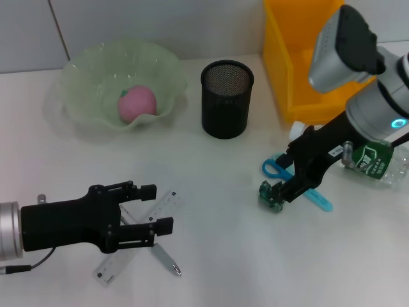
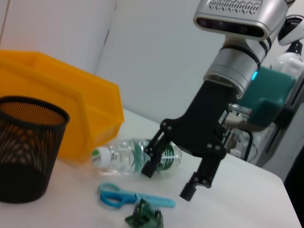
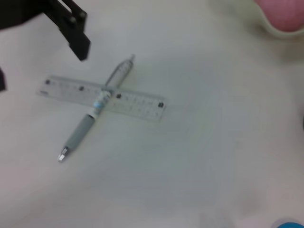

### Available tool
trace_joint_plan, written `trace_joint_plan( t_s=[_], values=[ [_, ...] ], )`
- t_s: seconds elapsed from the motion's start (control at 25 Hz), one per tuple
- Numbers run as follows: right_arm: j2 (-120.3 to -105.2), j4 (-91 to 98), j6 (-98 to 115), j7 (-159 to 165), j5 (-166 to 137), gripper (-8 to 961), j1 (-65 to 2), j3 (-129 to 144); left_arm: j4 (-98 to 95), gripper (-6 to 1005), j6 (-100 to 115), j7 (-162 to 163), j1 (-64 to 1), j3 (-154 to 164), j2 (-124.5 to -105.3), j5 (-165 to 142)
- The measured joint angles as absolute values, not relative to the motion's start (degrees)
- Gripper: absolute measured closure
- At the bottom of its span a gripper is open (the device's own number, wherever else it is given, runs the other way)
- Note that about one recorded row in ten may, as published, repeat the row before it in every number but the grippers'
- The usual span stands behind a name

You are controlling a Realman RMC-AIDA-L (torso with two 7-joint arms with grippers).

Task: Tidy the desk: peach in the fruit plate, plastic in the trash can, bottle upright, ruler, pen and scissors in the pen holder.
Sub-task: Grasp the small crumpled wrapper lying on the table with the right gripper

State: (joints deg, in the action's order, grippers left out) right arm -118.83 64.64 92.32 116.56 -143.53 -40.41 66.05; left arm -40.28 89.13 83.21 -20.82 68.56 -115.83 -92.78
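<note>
Jaws on the right gripper [image 1: 280,192] are spread apart, tips low over the desk [image 1: 243,256] with nothing between them. The green plastic wad [image 1: 270,197] sits right at the tips, just on the left-arm side of them, and I can't tell if it's touching. Scissors [image 1: 297,182] with blue handles lie flat just beyond and partly under the fingers. Behind the gripper's body the bottle [image 1: 377,163] is on its side, cap pointing toward the yellow bin [image 1: 287,70], which stands further back from the jaws.

Left gripper [image 1: 153,208] is also spread wide and empty, hovering above the ruler [image 1: 167,203] and the pen [image 1: 167,259]. From the right wrist view the pen [image 3: 92,110] lies across the ruler [image 3: 137,102], both flat on the desk. The pen's tip pokes out past the jaws on the near side.

Further off, between the two arms and toward the back, is the black mesh holder [image 1: 227,99], upright. Well beyond the left jaws is the pale green plate [image 1: 96,77] with the peach [image 1: 137,104] already in it.
</note>
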Motion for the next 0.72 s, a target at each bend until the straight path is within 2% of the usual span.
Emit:
trace_joint_plan(
  t_s=[0.08,0.32,0.72],
  values=[
    [-118.85,63.9,91.7,116.6,-143.6,208,-40.7,66.7,-40.4,194,89.2,83.3,-20.8,68.6,-115.70,-93.0],
    [-118.88,60.1,88.3,116.6,-144.4,208,-42.0,69.5,-40.6,194,89.7,84.6,-20.9,68.5,-113.58,-93.7],
    [-118.99,56.7,83.5,116.1,-144.4,207,-42.3,73.3,-40.7,194,89.7,84.8,-20.7,67.7,-113.29,-93.7]
  ],
)
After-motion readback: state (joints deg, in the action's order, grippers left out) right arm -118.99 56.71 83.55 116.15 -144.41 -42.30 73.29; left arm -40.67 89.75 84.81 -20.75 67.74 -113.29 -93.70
